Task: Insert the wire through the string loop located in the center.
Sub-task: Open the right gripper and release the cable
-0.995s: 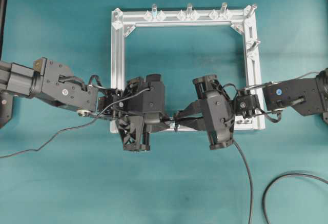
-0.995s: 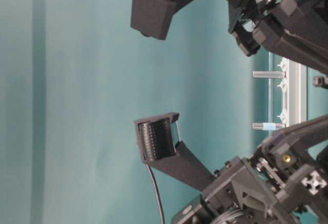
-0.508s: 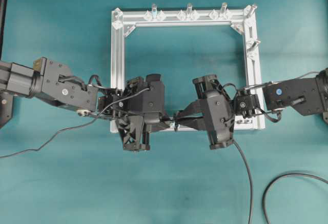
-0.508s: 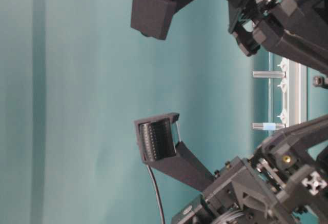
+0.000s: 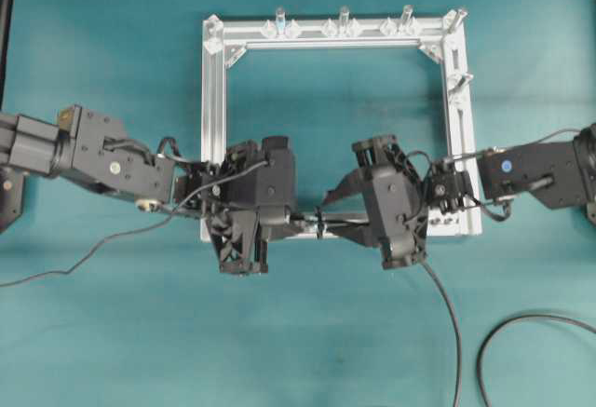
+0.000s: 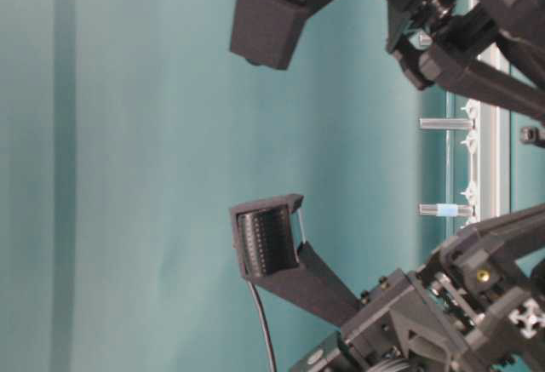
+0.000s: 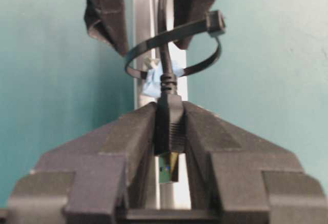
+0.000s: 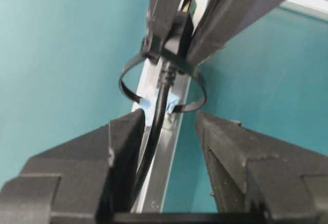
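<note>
In the left wrist view my left gripper (image 7: 169,114) is shut on the black plug of the wire (image 7: 169,126). The plug's metal tip points back between the fingers. From the plug the wire runs up through the string loop (image 7: 215,23), a black ring standing on the silver frame bar (image 7: 143,8) beside a pale blue piece (image 7: 154,83). In the right wrist view my right gripper (image 8: 166,119) is open. The wire (image 8: 161,98) lies along its left finger, passes through the loop (image 8: 122,83) and ends between the left gripper's fingers beyond. Overhead, both grippers meet at the loop (image 5: 318,223) on the near bar.
The square aluminium frame (image 5: 214,128) lies on the teal table, with upright posts (image 5: 344,18) and clips on its far and right bars. Loose cables trail over the table at the left (image 5: 84,258) and lower right (image 5: 521,323).
My right gripper has opened and let go of the wire, its fingers now spread to either side of the bar. The left gripper still holds the plug and has barely moved.
</note>
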